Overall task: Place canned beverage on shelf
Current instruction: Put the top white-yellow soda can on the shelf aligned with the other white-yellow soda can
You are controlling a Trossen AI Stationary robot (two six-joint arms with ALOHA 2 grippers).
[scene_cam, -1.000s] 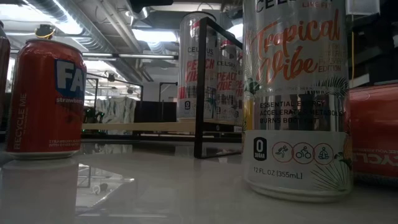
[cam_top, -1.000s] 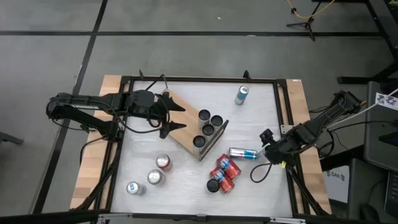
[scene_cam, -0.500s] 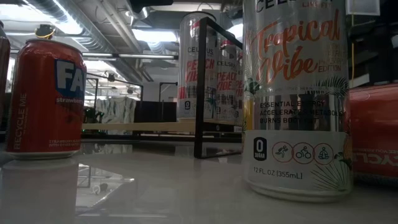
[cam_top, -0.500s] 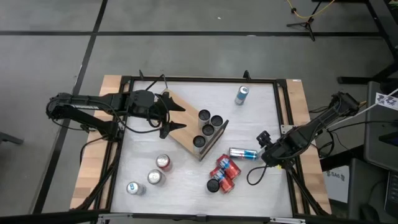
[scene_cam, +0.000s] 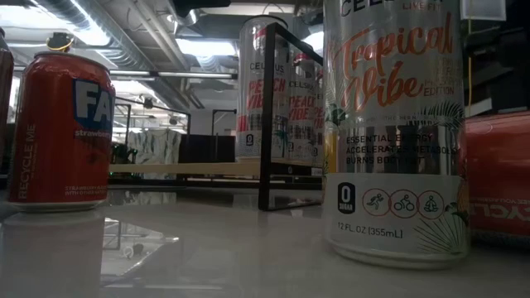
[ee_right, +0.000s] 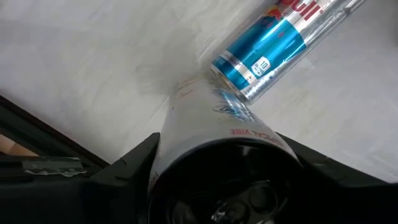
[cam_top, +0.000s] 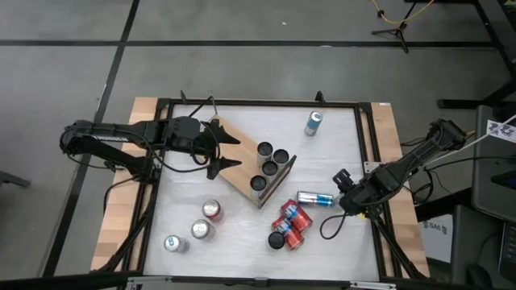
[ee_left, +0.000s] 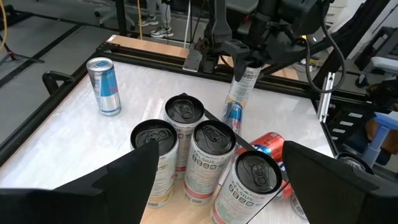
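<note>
With our right end effector (cam_top: 345,192) pinching a pale can (ee_right: 214,134) near the lying blue can (cam_top: 314,198), we judge transport to the shelf (cam_top: 242,165) comes next, our left end effector (cam_top: 224,152) spread above it.

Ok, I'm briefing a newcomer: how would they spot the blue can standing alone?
Find the wooden shelf in the middle, holding four dark-topped cans. Past its loaded end, near the upper edge of the table in the overhead view, stands a blue can, upright with no neighbours.

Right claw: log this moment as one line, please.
right claw: shut on can, above lying blue can | left claw: open, over shelf | shelf: four cans
</note>
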